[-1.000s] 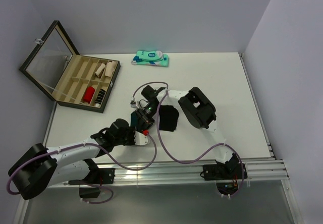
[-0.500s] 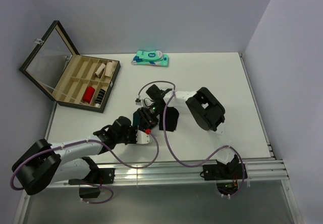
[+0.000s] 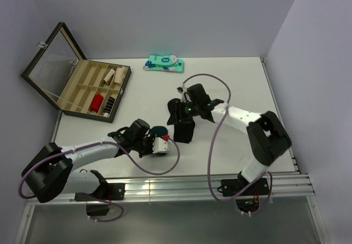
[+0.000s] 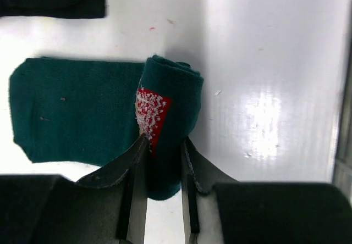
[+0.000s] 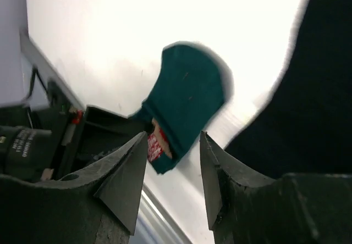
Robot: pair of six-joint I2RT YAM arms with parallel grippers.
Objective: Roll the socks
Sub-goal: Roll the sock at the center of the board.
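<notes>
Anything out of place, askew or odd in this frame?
Nothing stands out. The green sock is half rolled, its rolled end pinched in the left end effector, the rest flat on the table. The black sock lies flat, apart from it. The right end effector is open, holding nothing.

The short dark green fabric sock (image 4: pixel 82 117) carries a red patch (image 4: pixel 151 112) speckled white on its rolled end. The short black fabric sock (image 3: pixel 185 133) is plain all over. At twelve o'clock on the glossy white table (image 3: pixel 242 84) lies a teal-and-white packet (image 3: pixel 164 64).
</notes>
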